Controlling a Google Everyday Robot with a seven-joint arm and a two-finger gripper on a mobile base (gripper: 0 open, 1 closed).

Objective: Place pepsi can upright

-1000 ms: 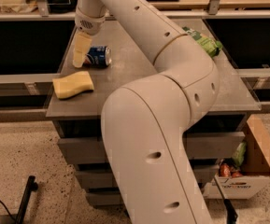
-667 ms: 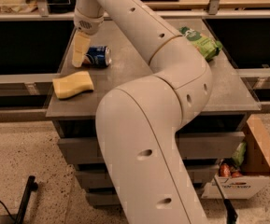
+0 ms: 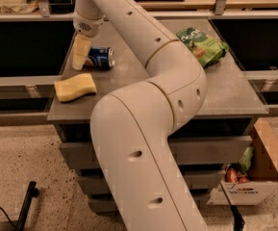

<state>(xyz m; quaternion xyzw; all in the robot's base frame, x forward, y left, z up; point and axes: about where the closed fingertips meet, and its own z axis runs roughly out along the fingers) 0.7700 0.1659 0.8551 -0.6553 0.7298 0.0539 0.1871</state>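
Note:
The pepsi can (image 3: 100, 58) is blue with a silver end and lies on its side at the back left of the grey table (image 3: 230, 93). My gripper (image 3: 80, 53) hangs down from the wrist at the can's left end and touches or nearly touches it. The gripper hides the can's left end. My arm sweeps across the middle of the view and covers much of the table.
A yellow sponge (image 3: 75, 87) lies near the table's front left edge, just in front of the gripper. A green snack bag (image 3: 202, 44) lies at the back right. A cardboard box (image 3: 254, 177) with packets stands on the floor at the right.
The arm's elbow and lower link have swung a little to the left. The gripper stays at the can's left end, and the can has not moved.

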